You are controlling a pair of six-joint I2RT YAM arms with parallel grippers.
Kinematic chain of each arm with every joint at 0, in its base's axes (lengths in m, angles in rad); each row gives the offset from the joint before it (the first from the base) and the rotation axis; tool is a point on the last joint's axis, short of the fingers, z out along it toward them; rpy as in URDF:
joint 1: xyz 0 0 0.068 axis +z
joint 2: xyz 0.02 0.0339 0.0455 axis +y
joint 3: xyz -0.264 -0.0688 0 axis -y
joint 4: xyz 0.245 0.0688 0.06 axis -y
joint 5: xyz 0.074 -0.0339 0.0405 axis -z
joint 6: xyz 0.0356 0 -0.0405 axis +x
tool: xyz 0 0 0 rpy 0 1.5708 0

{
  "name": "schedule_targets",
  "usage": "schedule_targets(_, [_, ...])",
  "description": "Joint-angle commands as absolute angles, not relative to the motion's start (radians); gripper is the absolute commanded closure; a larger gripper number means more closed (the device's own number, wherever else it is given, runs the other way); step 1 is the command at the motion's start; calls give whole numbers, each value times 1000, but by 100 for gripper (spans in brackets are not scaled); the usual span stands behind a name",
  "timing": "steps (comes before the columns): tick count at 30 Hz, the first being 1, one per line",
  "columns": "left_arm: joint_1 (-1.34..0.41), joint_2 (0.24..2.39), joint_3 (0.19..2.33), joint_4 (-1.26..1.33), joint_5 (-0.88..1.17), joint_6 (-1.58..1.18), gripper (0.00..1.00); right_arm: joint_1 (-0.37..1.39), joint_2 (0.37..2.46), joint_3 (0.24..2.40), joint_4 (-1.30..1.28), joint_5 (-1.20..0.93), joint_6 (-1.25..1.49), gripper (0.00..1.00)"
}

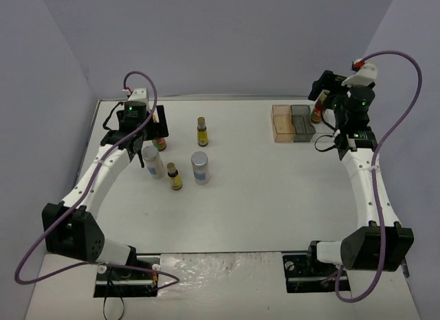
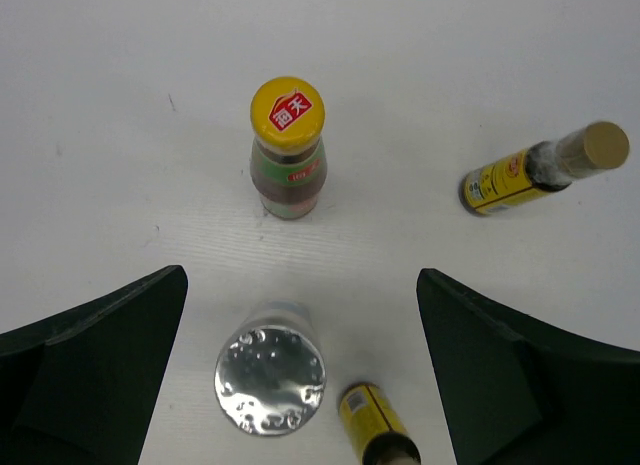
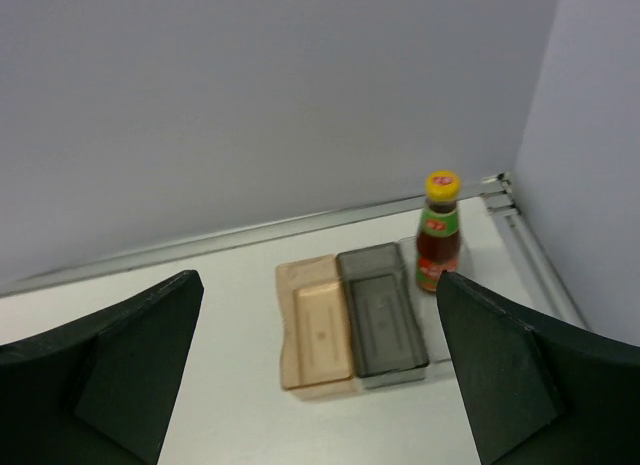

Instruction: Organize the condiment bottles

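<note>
Left claw (image 2: 302,275) gapes wide above a silver-lidded shaker (image 2: 270,380). Right claw (image 3: 320,280) (equally wide, empty) has a red bottle (image 3: 438,240) ahead, at the tray's (image 3: 385,325) right end.

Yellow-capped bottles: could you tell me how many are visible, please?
2: first bottle ahead of the left fingers; second bottle at the tray's right end. None seems hidden.

From my screen the table (image 2: 100,135) looks matt white and smooth. The shaker (image 2: 270,381) has a shiny, dimpled metal lid; the red bottle (image 2: 288,175) a glossy yellow plastic cap. The tray (image 3: 290,335) looks like smooth, see-through plastic.
</note>
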State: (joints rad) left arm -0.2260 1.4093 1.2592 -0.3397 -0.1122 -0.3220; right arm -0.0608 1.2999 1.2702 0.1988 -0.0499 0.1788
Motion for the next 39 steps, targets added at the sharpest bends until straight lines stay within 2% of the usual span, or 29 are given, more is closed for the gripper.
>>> schedule_targets(1, [-206,1502,1352,-195,-159,-282,3,-25,1208,1201,226,-100,232,0])
schedule_targets(9, [-198,1635,1375,-114,-163,-255,5,-9,1095,1083,191,-127,214,0])
schedule_targets(14, [-195,1677,1387,-64,-155,-227,15,-8,1050,1041,166,-141,202,0])
schedule_targets(23, [-178,1712,1387,-40,-155,-218,26,-6,992,999,152,-144,178,0])
schedule_targets(27, [-170,1715,1365,-17,-147,-214,36,-6,977,989,144,-144,168,0])
schedule_targets(32, [-169,1710,1345,19,-135,-202,55,-6,971,988,138,-143,158,0])
schedule_targets(33, [-167,1705,1342,26,-130,-199,60,-6,971,988,136,-143,156,0])
schedule_targets(34, [-166,1701,1342,32,-124,-195,69,-6,971,988,136,-143,155,0])
schedule_targets(39, [-164,1676,1368,16,-104,-175,94,-6,967,983,133,-143,151,0])
